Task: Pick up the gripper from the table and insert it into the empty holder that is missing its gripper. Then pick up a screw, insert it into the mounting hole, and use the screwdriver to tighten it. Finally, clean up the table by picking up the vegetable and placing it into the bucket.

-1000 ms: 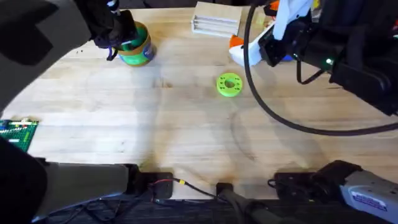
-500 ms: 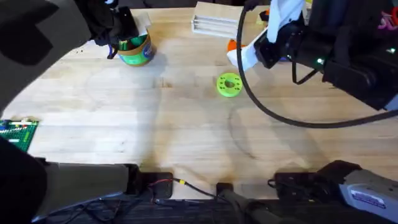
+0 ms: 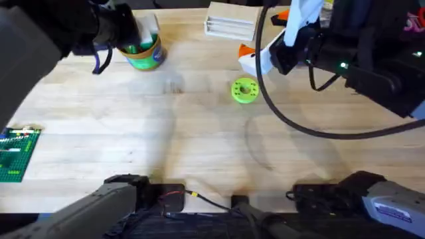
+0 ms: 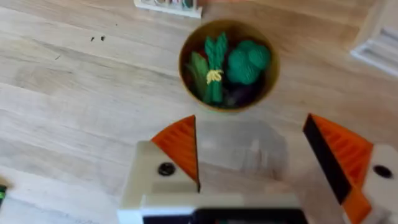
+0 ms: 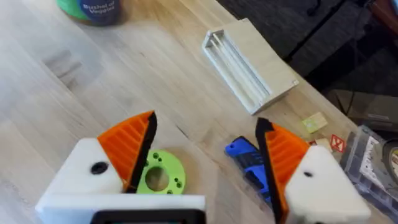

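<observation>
The left hand [image 4: 252,168] hangs over the bucket [image 4: 227,65] with its fingers spread wide and nothing between the orange pads [image 4: 180,146]; in the left wrist view the can stands upright on the desk [image 4: 68,93], packed with green toy vegetables [image 4: 214,65] and a rounder green piece, so the clean-up looks done or very nearly so. The overhead view puts that bucket [image 3: 144,52] at the far left of the desk with the left arm's dark bulk over it. The main hazard there is a careless lift away: a finger catching the yellow rim could tip the can and spill the toys back out. The right hand [image 5: 205,165] is also spread wide and empty, both orange ribbed pads in place on their white holders [image 5: 84,177], hovering over the green round disc [image 5: 158,174] with the blue screwdriver [image 5: 249,163] lying just beside it on the desk, near the wooden block [image 5: 249,65]. A low sweep could shove the disc or roll the screwdriver toward the far edge. I cannot tell from these views whether the screw is seated tight; if it is loose, a pad may shift under the next grasp.
</observation>
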Controlling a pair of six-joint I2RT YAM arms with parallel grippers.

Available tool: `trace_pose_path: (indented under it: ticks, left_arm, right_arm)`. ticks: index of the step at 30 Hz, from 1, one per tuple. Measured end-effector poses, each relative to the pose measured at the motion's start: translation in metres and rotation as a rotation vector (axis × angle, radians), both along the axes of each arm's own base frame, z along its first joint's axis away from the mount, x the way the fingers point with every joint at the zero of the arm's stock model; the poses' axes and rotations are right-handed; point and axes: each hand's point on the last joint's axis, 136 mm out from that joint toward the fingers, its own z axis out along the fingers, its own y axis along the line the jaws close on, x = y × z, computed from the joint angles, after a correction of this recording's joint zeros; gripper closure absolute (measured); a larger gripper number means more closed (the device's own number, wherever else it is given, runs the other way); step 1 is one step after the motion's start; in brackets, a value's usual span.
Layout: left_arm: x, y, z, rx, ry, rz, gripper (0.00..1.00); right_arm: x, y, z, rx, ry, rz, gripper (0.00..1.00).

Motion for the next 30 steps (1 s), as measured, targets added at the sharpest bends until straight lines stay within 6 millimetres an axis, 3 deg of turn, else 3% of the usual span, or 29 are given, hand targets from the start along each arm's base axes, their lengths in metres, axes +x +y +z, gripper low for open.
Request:
trace_pose_path:
  ticks: [2, 7, 8, 10, 11, 12, 16, 17, 18, 24, 30]
  left_arm:
    - [-0.021, -0.014, 0.003, 0.028, 0.046, -0.081, 0.088]
    - [-0.073, -0.06, -0.007, 0.07, 0.193, -0.354, 0.845]
    - [-0.081, -0.068, -0.008, 0.077, 0.211, -0.402, 0.954]
    - [-0.097, -0.084, -0.009, 0.082, 0.238, -0.489, 0.993]
    - [-0.105, -0.092, -0.009, 0.088, 0.249, -0.538, 0.971]
    - [-0.112, -0.099, -0.008, 0.09, 0.254, -0.576, 0.866]
    - [-0.141, -0.121, -0.004, 0.101, 0.264, -0.709, 0.21]
    - [-0.146, -0.124, -0.003, 0.104, 0.264, -0.729, 0.077]
    - [-0.151, -0.126, -0.003, 0.106, 0.265, -0.749, 0.026]
    - [-0.166, -0.136, 0.0, 0.111, 0.262, -0.821, 0.006]
    - [-0.167, -0.136, -0.001, 0.111, 0.266, -0.822, 0.006]
  right_arm:
    - [-0.001, 0.002, 0.0, 0.028, 0.018, -0.003, 0.009]
    - [-0.003, 0.004, 0.0, 0.102, 0.068, -0.033, 0.009]
    - [-0.004, 0.003, 0.0, 0.117, 0.081, -0.042, 0.009]
    - [-0.009, 0.001, 0.001, 0.141, 0.109, -0.058, 0.009]
    - [-0.013, 0.0, 0.002, 0.147, 0.124, -0.064, 0.009]
    - [-0.017, -0.002, 0.004, 0.152, 0.14, -0.069, 0.009]
    - [-0.038, -0.012, 0.01, 0.131, 0.229, -0.088, 0.009]
    - [-0.043, -0.014, 0.012, 0.123, 0.253, -0.093, 0.009]
    - [-0.049, -0.017, 0.014, 0.116, 0.281, -0.098, 0.009]
    - [-0.077, -0.03, 0.027, 0.11, 0.387, -0.136, 0.009]
    - [-0.084, -0.033, 0.035, 0.131, 0.385, -0.146, 0.009]
